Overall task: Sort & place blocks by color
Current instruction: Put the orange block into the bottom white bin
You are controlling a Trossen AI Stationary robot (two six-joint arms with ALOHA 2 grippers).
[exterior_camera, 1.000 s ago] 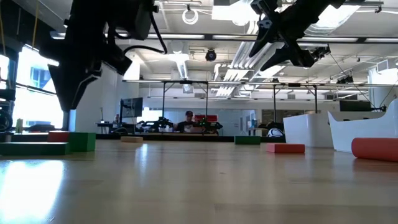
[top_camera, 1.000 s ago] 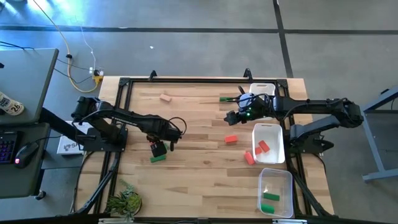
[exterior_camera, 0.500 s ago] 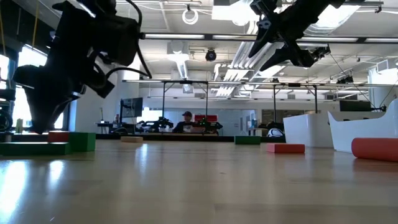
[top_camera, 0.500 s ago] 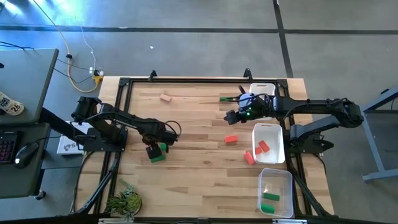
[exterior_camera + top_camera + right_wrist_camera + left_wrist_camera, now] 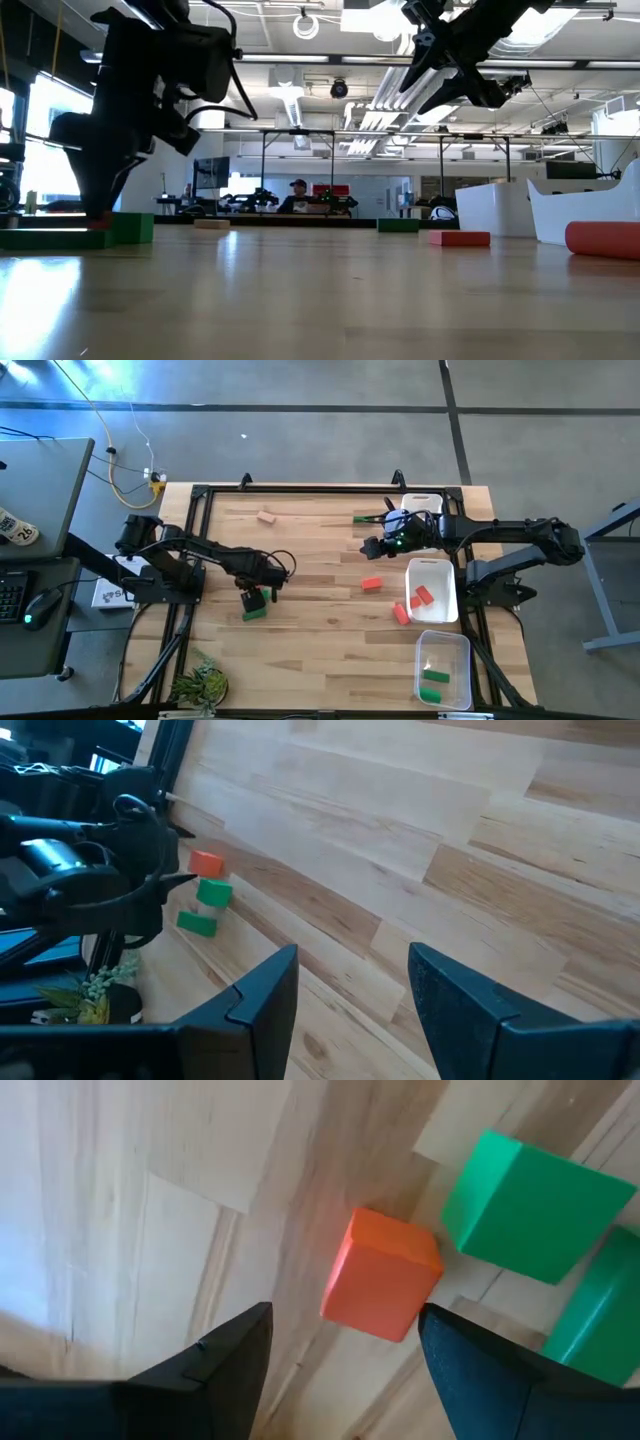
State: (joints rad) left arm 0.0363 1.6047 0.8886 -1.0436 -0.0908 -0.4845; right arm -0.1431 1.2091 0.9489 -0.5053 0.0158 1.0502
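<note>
High view: the left hand (image 5: 256,598) hangs over a small cluster of blocks, with a green bar (image 5: 254,614) just beside it on the near side. The right hand (image 5: 372,547) waits well apart, near the white tray (image 5: 447,572) that already holds red pieces; a clear tray (image 5: 463,650) holds green ones.

Low view: the left hand reaches almost to the tabletop (image 5: 320,290), fingers spread wide and holding nothing. A green cube (image 5: 132,227) sits just beside it. Beyond the table is a bright open workroom where a person (image 5: 298,195) sits far back.

Left wrist view: a red cube (image 5: 382,1274) lies between the spread fingers (image 5: 215,1370), close to a green one. It looks light, stiff and smooth-painted, so grip its two flat opposite faces squarely.

Right wrist view: the right hand is open and empty over bare planks.
</note>
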